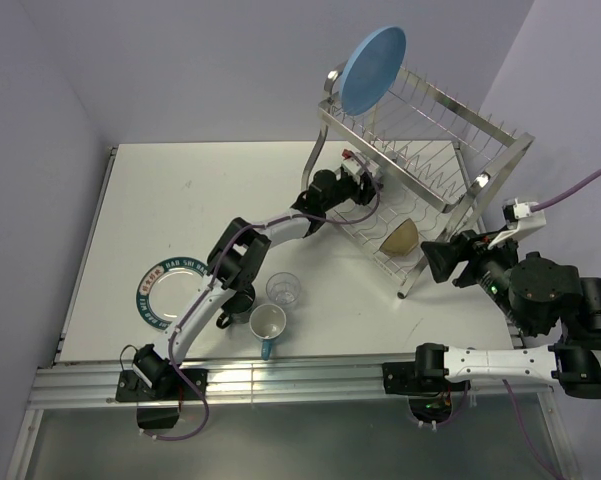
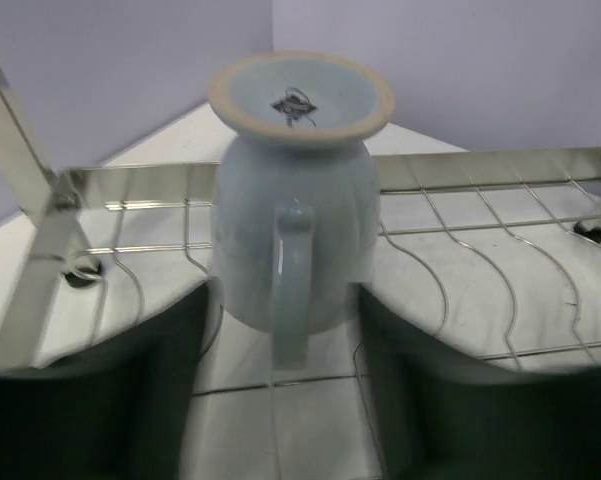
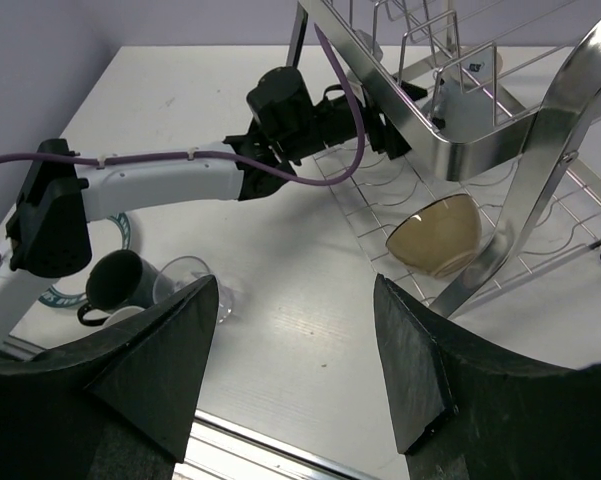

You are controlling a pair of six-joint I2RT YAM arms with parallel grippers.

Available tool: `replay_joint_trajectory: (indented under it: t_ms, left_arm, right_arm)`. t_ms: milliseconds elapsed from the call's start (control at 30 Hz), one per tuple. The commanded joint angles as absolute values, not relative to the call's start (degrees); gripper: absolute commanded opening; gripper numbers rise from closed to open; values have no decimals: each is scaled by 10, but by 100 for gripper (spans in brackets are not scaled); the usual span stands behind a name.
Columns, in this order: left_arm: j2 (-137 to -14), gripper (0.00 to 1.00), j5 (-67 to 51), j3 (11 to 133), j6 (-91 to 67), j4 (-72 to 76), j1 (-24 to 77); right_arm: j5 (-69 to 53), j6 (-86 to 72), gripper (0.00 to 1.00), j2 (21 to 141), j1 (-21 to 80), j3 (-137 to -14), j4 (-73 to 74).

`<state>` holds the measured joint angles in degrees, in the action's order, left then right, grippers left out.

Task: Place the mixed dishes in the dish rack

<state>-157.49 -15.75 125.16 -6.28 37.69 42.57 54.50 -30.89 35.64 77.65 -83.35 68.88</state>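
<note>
The left end effector (image 2: 285, 300) reaches into the bottom level of the dish rack (image 3: 480, 150), at its left end. A light-blue cup (image 2: 295, 200) stands upside down on the bottom wires there, its handle turned toward the wrist camera. Only the handle is between the two fingers (image 2: 130, 400), which are partly apart and stand clear of it on either side. The right end effector (image 3: 295, 285) hangs near the rack's front right leg, fingers wide apart with nothing between them. A bowl (image 3: 435, 235) leans on its side on the bottom level, toward the right end of the rack. A large light-blue plate (image 1: 373, 68) stands on edge at the far left corner of the rack's top level. On the table (image 1: 180, 200), left of the rack and nearer the arm bases, are a white plate with a teal lettered rim (image 1: 170, 290), a dark mug (image 3: 115, 280), a clear glass (image 1: 283, 290) and a white-and-blue mug (image 1: 267, 325), the last three close together
</note>
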Motion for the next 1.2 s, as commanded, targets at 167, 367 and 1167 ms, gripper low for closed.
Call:
replay_joint_trajectory:
  t_ms: [167, 367, 1167]
  left_arm:
    - [-1551, 99, -123, 1234, -78, 452, 423]
    - [-1471, 99, -111, 1101, -100, 519, 426]
    - [-1097, 99, -71, 664, -177, 567, 447]
  right_arm:
    - [568, -284, 71, 358, 778, -860, 660]
    - [567, -287, 71, 351, 777, -863, 658]
    - [563, -263, 72, 417, 776, -962, 642]
